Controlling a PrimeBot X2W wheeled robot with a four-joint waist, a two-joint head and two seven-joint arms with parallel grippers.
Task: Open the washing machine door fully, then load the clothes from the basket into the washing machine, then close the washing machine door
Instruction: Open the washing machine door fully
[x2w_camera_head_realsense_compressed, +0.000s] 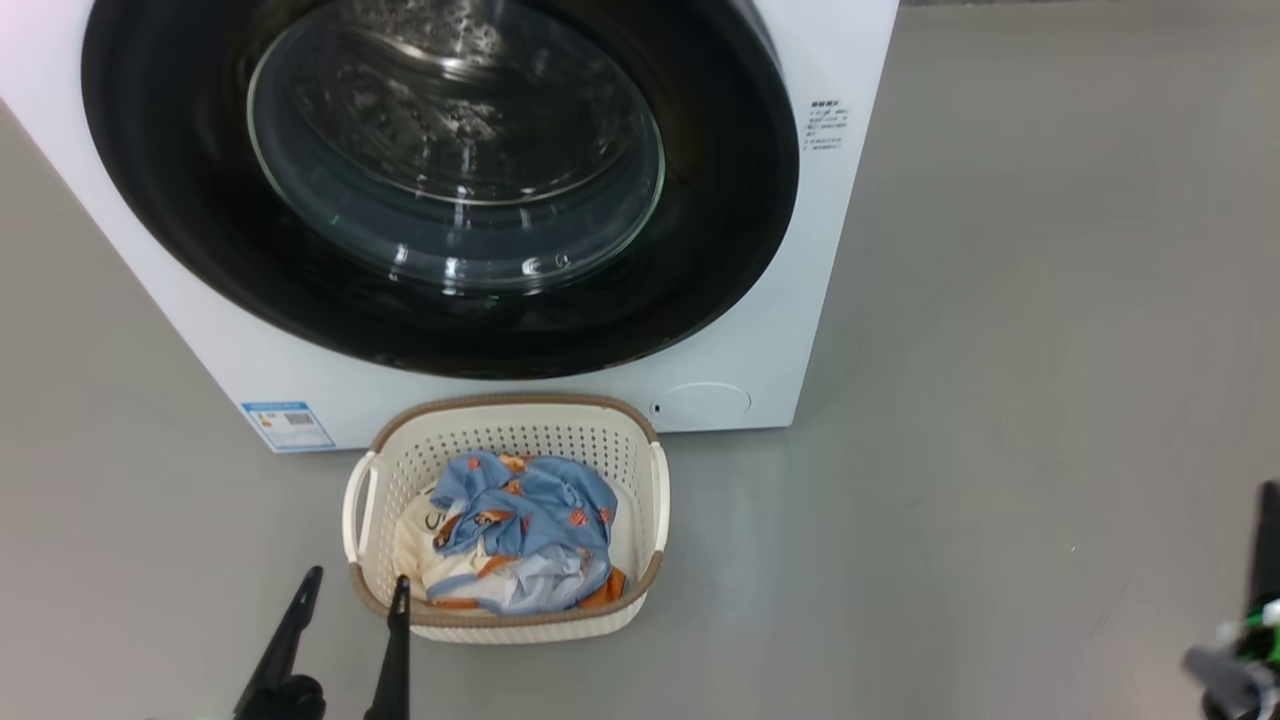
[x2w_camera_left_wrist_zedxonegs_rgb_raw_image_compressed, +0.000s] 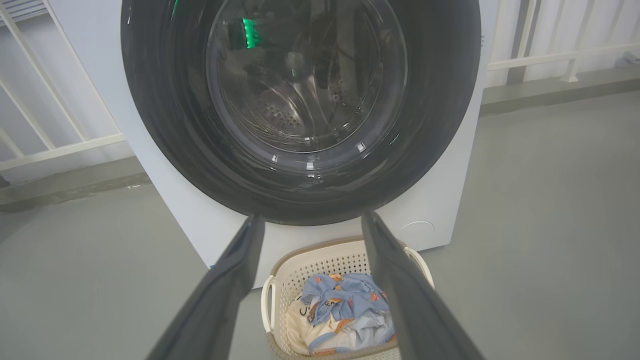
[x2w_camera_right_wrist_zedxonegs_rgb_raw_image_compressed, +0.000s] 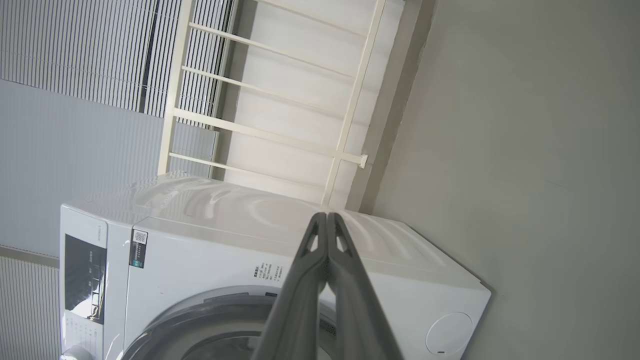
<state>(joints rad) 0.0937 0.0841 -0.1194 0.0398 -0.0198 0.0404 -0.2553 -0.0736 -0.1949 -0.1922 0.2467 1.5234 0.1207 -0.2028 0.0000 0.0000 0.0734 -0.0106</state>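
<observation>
My left gripper (x2w_camera_head_realsense_compressed: 358, 582) is spread wide at the near-left corner of the basket (x2w_camera_head_realsense_compressed: 515, 402). My right gripper (x2w_camera_right_wrist_zedxonegs_rgb_raw_image_compressed: 326, 220) is pressed together, empty. The washing machine door (x2w_camera_head_realsense_compressed: 440, 170) is shut just beyond the basket. It looks stiff, heavy and glossy-slick, so I'd hook its rim edge.

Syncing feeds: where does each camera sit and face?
Head: on the head, facing down at washer and basket; left tool lower left, right tool lower right.
Left wrist: on left arm, facing door and basket through open left tool.
Right wrist: right arm, rolled sideways, facing washer past shut right tool.
All share the washer.
</observation>
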